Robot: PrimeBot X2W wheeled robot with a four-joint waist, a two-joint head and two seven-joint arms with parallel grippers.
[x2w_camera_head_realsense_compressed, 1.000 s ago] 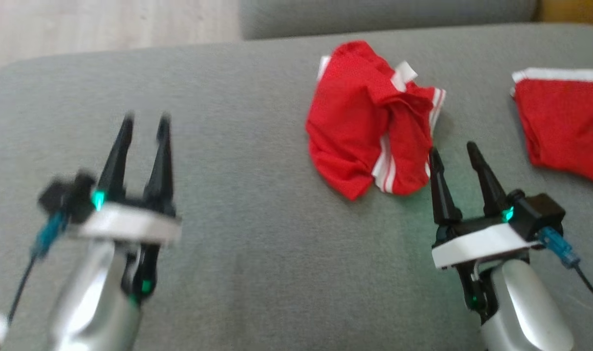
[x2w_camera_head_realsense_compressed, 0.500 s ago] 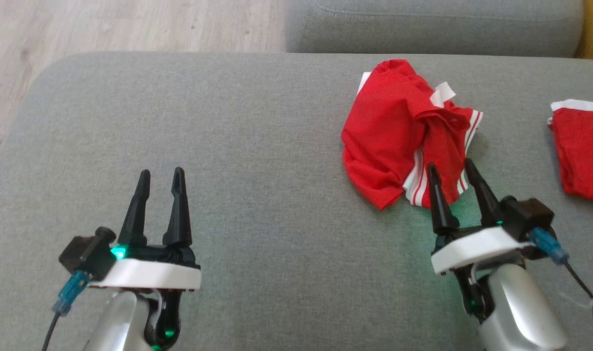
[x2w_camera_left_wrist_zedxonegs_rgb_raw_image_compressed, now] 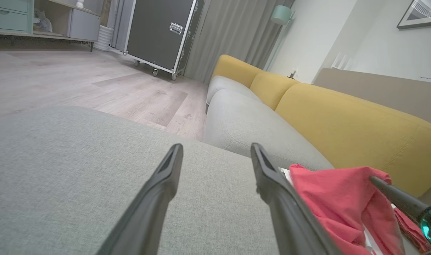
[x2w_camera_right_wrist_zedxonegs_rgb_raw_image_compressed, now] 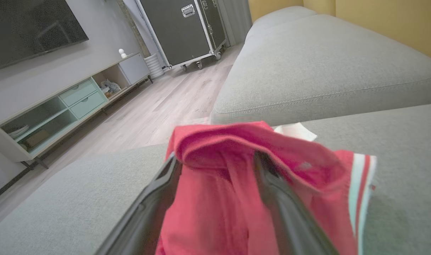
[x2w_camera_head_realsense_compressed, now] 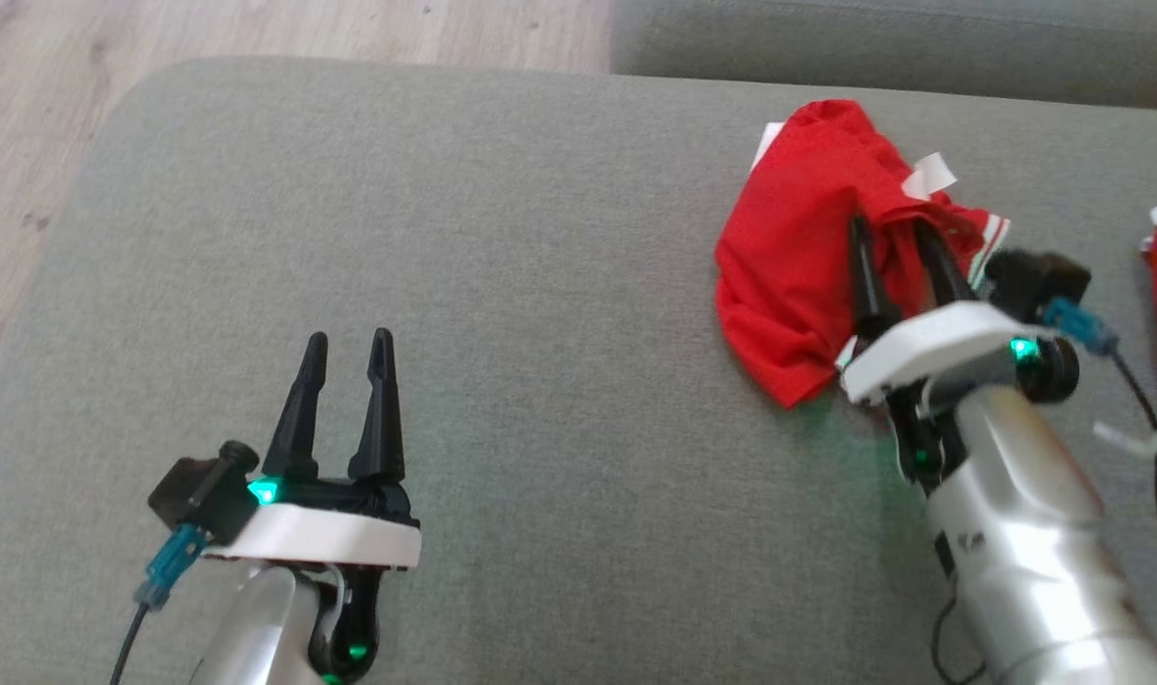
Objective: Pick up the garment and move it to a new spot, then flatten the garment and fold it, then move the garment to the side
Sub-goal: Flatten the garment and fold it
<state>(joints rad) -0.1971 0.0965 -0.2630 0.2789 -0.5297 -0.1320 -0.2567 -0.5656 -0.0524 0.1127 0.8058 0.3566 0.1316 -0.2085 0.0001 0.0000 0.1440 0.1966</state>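
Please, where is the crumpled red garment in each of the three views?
Head view: red garment, upper right, on the sofa seat.
Left wrist view: red garment, lower right corner.
Right wrist view: red garment, bottom centre, between the fingers of the right gripper.
Shared landmark: the second grey cushion behind it, in all three.

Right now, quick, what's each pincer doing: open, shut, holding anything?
Left pincer: open, empty.
Right pincer: open, with folds of the garment between its fingers, not yet clamped.

Forearms (x2w_camera_head_realsense_compressed: 1026,552) are silver, plates (x2w_camera_head_realsense_compressed: 322,538) white. Left tool (x2w_camera_head_realsense_compressed: 349,335) and right tool (x2w_camera_head_realsense_compressed: 891,225) bear black fingers (x2w_camera_head_realsense_compressed: 298,419), seemingly blue plugs (x2w_camera_head_realsense_compressed: 165,576).
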